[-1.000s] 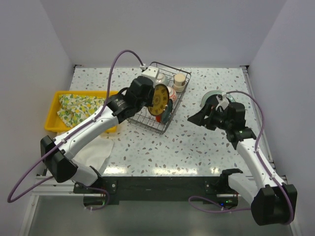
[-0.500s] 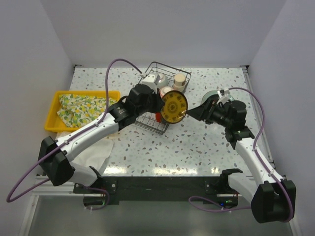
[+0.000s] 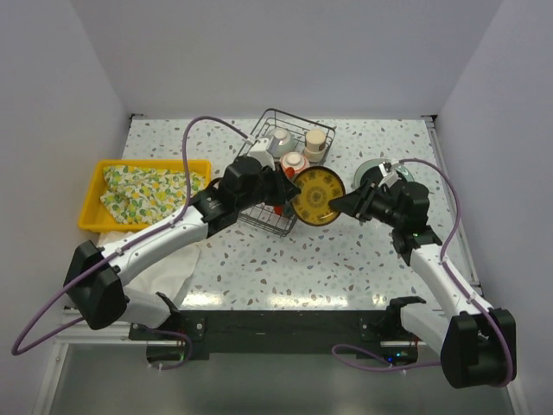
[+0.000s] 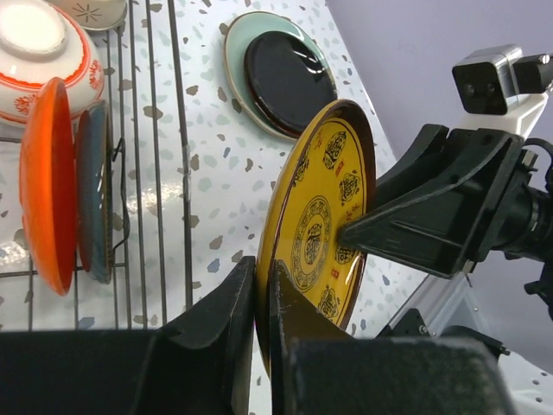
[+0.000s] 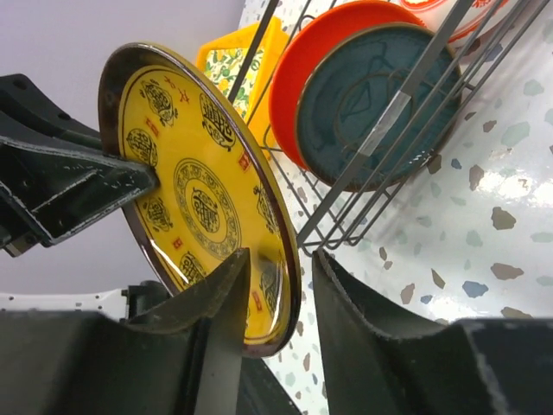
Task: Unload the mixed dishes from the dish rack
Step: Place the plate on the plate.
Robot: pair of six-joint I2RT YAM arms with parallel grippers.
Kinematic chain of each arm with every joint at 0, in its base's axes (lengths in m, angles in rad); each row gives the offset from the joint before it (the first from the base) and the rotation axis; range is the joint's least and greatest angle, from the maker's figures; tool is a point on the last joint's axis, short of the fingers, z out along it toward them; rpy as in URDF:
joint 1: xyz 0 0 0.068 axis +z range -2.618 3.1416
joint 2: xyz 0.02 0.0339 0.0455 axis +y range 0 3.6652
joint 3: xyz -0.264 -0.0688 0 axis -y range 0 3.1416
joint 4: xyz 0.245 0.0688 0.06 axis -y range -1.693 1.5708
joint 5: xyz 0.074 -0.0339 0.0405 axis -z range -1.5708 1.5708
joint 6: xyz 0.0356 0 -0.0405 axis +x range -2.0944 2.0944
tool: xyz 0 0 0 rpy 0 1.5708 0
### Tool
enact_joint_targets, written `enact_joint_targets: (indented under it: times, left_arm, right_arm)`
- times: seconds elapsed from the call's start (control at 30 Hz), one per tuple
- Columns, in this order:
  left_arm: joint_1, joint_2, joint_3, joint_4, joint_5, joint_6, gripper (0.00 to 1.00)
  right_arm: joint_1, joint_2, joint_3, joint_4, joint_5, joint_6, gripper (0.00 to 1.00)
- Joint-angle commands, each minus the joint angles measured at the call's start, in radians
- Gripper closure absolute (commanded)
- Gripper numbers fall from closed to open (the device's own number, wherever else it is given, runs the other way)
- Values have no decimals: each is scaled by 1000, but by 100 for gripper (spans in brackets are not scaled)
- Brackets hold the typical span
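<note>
**Yellow plate (image 3: 316, 197) has swung clear of the dish rack (image 3: 263, 225), out past its right side to meet the other arm.**
The left end effector (image 4: 262, 277) pinches one rim, holding the plate tilted face-up, likely so the opposite rim stays free for a handover. The right end effector (image 5: 281, 259) straddles that rim, but I cannot tell whether it has bitten. An orange-red plate (image 4: 47, 181) waits in the rack, and the red-patterned bowl (image 4: 43, 43) behind it is cropped.

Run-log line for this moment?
left gripper: shut on yellow plate | right gripper: open, straddling its rim | orange plate: in dish rack
</note>
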Motion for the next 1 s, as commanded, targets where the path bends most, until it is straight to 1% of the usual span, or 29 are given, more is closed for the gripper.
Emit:
enact_joint_targets:
  times: [0.0, 0.03, 0.1, 0.13, 0.17, 0.2, 0.27, 0.3, 0.37, 0.4, 0.43, 0.47, 0.53, 0.57, 0.6, 0.67, 0.73, 0.77, 0.8, 0.9, 0.97]
  left_arm:
    - [3, -31, -20, 134, 43, -60, 100]
    - [3, -31, -29, 141, 46, -63, 100]
    - [4, -33, -36, 149, 40, -63, 100]
    - [3, -34, -43, 149, 34, -61, 97]
    - [4, -37, -44, 146, 12, -43, 94]
    - [4, -45, -47, 132, -3, -32, 85]
    - [6, -57, -59, 108, -62, 6, 76]
    - [6, -77, -66, 97, -84, 20, 69]
    - [8, -97, -82, 75, -153, 68, 62]
    - [8, -120, -89, 43, -176, 84, 56]
    - [9, -131, -98, 29, -199, 117, 52]
    - [11, -143, -101, 2, -245, 134, 51]
    - [9, -181, -112, -24, -291, 186, 42]
    - [11, -197, -115, -50, -331, 203, 41]
    - [11, -226, -119, -66, -350, 221, 36]
    - [11, -257, -121, -113, -403, 270, 30]
    - [9, -310, -138, -142, -440, 302, 22]
    - [11, -327, -147, -167, -465, 310, 21]
    - [9, -359, -161, -182, -475, 315, 18]
    - [11, -408, -181, -247, -492, 312, 11]
    - [11, -442, -199, -280, -498, 299, 10]
  right_arm:
    - [7, -7, -5, 62, -30, 4, 74]
    - [7, -7, -3, 49, -30, -2, 86]
    - [5, -10, 0, 26, -18, -20, 97]
    - [5, -12, 1, 18, -12, -25, 100]
    - [5, -13, 4, 10, -4, -33, 100]
    - [5, -13, 9, -10, 13, -37, 100]
    - [3, -9, 21, -19, 28, -43, 100]
    - [3, -9, 29, -39, 46, -51, 100]
    - [3, -4, 58, -62, 66, -74, 100]
    - [2, 4, 69, -77, 74, -80, 100]
    - [-3, 8, 87, -82, 85, -85, 100]
    - [-6, 16, 98, -89, 91, -92, 100]
    - [-19, 36, 130, -106, 102, -96, 100]
    - [-24, 42, 141, -111, 103, -102, 100]
    - [-29, 57, 163, -125, 109, -103, 100]
    - [-55, 73, 184, -148, 136, -114, 100]
    - [-99, 100, 194, -151, 155, -106, 100]
    - [-108, 112, 196, -149, 162, -87, 100]
    - [-172, 125, 191, -140, 165, -74, 100]
    - [-246, 166, 179, -96, 180, -5, 100]
    - [-269, 197, 184, -99, 229, 10, 100]
